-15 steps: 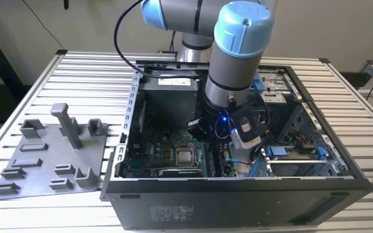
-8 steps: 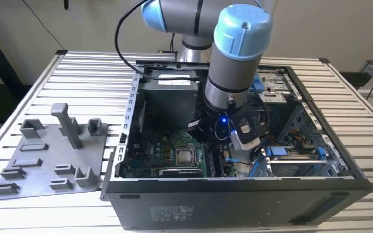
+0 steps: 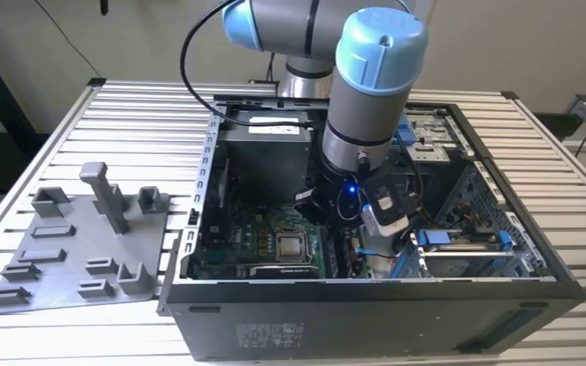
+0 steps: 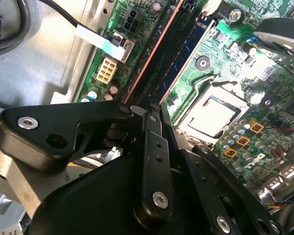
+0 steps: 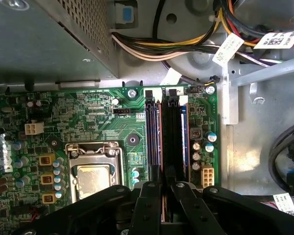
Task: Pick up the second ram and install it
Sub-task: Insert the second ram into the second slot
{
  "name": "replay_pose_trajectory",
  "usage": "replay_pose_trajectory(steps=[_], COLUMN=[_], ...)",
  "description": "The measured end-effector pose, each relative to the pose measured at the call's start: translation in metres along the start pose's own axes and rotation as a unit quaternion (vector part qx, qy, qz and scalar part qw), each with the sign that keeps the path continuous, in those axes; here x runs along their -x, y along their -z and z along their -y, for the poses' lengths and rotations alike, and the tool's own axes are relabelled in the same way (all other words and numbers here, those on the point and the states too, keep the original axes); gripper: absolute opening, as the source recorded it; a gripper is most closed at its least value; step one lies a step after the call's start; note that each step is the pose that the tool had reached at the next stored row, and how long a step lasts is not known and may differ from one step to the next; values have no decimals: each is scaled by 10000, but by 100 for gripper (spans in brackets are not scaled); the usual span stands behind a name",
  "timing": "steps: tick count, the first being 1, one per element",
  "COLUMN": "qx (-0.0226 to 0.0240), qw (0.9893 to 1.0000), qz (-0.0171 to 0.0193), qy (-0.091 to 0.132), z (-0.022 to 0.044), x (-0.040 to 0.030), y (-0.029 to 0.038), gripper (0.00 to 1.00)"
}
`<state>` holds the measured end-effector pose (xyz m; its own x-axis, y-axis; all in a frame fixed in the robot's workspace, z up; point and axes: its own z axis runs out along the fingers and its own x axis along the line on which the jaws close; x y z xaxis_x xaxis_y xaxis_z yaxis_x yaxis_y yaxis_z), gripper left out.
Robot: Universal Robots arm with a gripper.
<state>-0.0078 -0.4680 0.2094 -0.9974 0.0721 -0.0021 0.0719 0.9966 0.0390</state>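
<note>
Black linkage bars of the hand (image 5: 161,188) crowd the near edge in both wrist views, its two fingers (image 5: 148,205) drawn close together over the memory slots (image 5: 167,134). Between the tips sits the thin edge of the second ram (image 5: 162,203), so the hand looks clamped on it, though most of the stick is hidden by the fingers.

In the second wrist view the ram's copper-coloured edge (image 4: 154,49) runs away from the hand (image 4: 139,115), along the slots. Its long axis lies in line with them, parallel to the blue and black slot rails, and it stands on edge between them.

Around the slots spreads the green motherboard (image 5: 88,107), with the square processor socket (image 5: 94,176) just beside the slots. This board lies in the bottom of the open computer case (image 3: 375,305), which also holds a grey perforated power supply (image 5: 49,39) with a bundle of coloured cables (image 5: 152,49).

In the exterior view the arm (image 3: 369,91) reaches down into the case, which rests on a slatted bench (image 3: 150,114). On the exterior view's left, close beside the case, lies a grey fixture plate (image 3: 79,244) with posts and slots.
</note>
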Motion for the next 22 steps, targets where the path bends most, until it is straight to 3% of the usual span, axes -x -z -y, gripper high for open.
replay_pose_trajectory(steps=[4, 5, 12, 15, 17, 19, 22], qx=[4, 0, -1, 0, -1, 0, 0], qw=[10000, 10000, 10000, 10000, 10000, 10000, 10000], qz=[1, 0, -1, -1, -1, -2, -2], qy=[0, 0, -3, -2, -3, -3, -2], z=[-1, 0, -12, -12, -10, -10, -8], x=[0, 0, 1, 1, 1, 1, 1], y=[-4, 0, 297, 304, 305, 305, 305], gripper=[16, 22, 22, 22, 20, 11, 11])
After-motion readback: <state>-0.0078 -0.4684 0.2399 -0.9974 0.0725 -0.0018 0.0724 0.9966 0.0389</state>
